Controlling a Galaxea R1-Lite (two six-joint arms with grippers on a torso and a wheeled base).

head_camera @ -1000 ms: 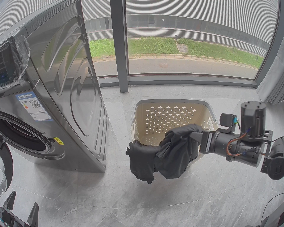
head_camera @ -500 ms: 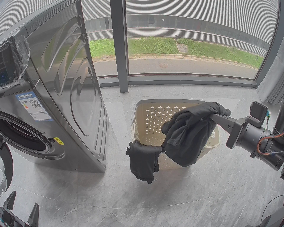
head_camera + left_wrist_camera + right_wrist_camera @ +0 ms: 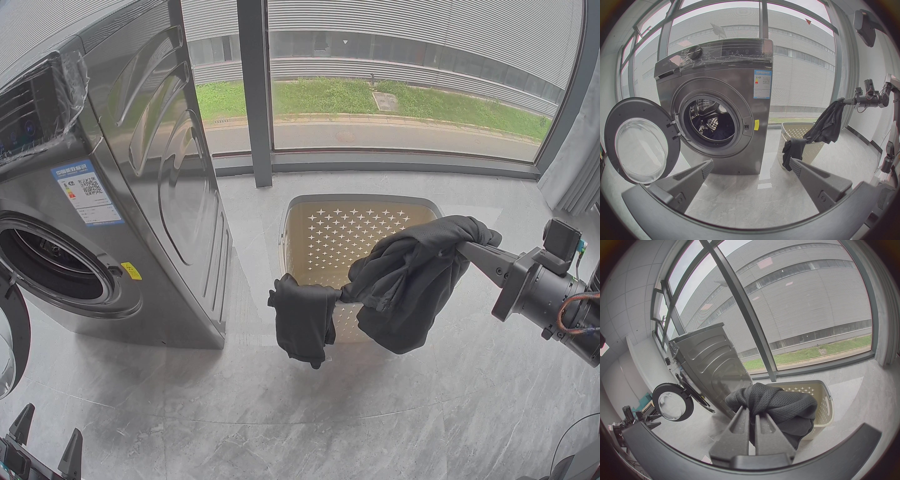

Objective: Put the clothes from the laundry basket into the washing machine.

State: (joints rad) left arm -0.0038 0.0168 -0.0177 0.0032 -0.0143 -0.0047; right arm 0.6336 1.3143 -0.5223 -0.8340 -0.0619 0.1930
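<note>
My right gripper point(image 3: 465, 247) is shut on a dark grey garment point(image 3: 409, 275), held up above the right side of the beige laundry basket point(image 3: 359, 209). Another dark garment point(image 3: 303, 319) still hangs over the basket's near-left rim. In the right wrist view the garment point(image 3: 775, 402) bunches over the closed fingers point(image 3: 740, 424). The washing machine point(image 3: 94, 187) stands at the left with its round door point(image 3: 639, 140) swung open and the drum point(image 3: 709, 120) exposed. My left gripper point(image 3: 750, 175) is open and holds nothing, low at the front left, facing the machine.
A large window point(image 3: 400, 75) with a grey pillar point(image 3: 253, 94) runs behind the basket. A curtain point(image 3: 572, 175) hangs at the far right. Bare grey floor point(image 3: 281, 412) lies between the machine and the basket.
The right gripper has lifted the garment up and to the right, out of the basket. The head view has also shifted a little, so the machine's opening shows more.
</note>
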